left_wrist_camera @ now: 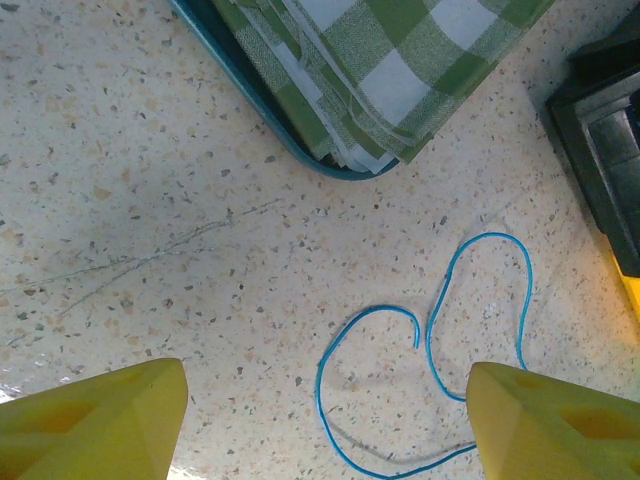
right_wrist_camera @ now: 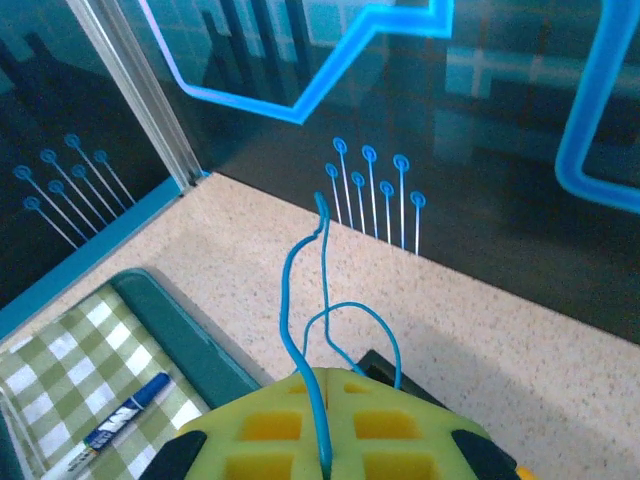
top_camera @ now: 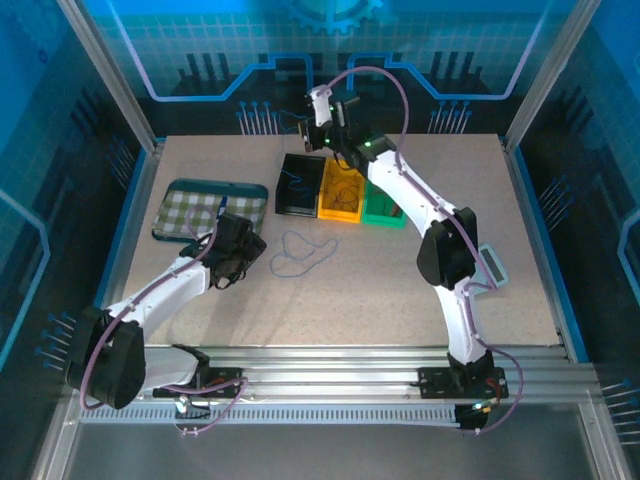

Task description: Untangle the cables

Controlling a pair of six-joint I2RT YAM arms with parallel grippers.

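1. The left tool (left_wrist_camera: 328,378) hangs over the surface (left_wrist_camera: 150,200). Its yellow fingers (left_wrist_camera: 100,425) are spread wide and there is nothing between them.
2. Just ahead of the tips, the loose blue cable (left_wrist_camera: 429,335) lies flat on the surface in two open loops. It sits off-centre in the gap, towards the right finger, and one strand runs out of sight behind that finger.
3. In the left wrist view, the loops stretch from the middle of the gap up and to the right, towards the black bin (left_wrist_camera: 600,150). The long axis therefore lies slantwise across the fingers' line of closing, so a small shift to the right would probably centre a strand.
4. Farther out, ahead and to the left, the tray (left_wrist_camera: 250,130) with its checked cloth (left_wrist_camera: 400,60) is clear of the cable.
5. The right tool (right_wrist_camera: 322,400) is clamped together on the held blue cable (right_wrist_camera: 285,310). It is raised by the far bins, well apart from the loose one.
6. The left arm is plainly the nearer one. In the top view, the loose cable lies just to the right of the left tool.
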